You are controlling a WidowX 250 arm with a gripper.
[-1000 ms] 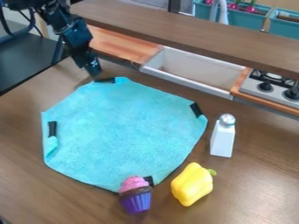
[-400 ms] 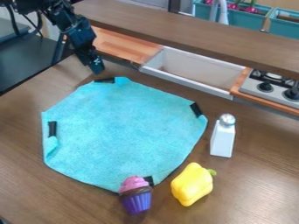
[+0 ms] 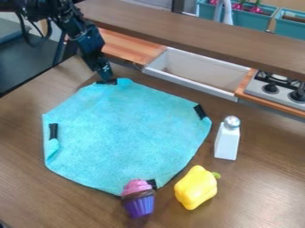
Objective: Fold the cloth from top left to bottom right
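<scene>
The cloth [image 3: 128,129] lies spread out on the table [image 3: 262,191], light blue and unfolded, its outline many-sided. Black tabs mark its rim: the top tab [image 3: 108,82] at its upper left, the right tab [image 3: 200,111] on its upper right, the left tab [image 3: 53,131] on its left side, and the bottom tab [image 3: 152,184] at its lower edge. Just below the left tab, the cloth's edge curls over in a small flap.

The arm [image 3: 86,38] slants down from beyond the cloth's upper left, and the gripper [image 3: 105,77] hangs at the cloth's upper edge, right at the top tab. Whether its jaws are apart, together or clamped on the cloth, I cannot tell.

The cupcake [image 3: 138,201], pink on top and purple below, stands at the cloth's lower edge, partly overlapping it in view. The yellow pepper [image 3: 195,188] lies just off the cloth's lower right. The shaker [image 3: 227,141], white with a silvery top, stands near the cloth's right side. Beyond the cloth's upper right are the sink [image 3: 199,73] and, farther right, the stove [image 3: 277,89]. The wooden shelf [image 3: 196,42] runs behind the sink, farther from the cloth.
</scene>
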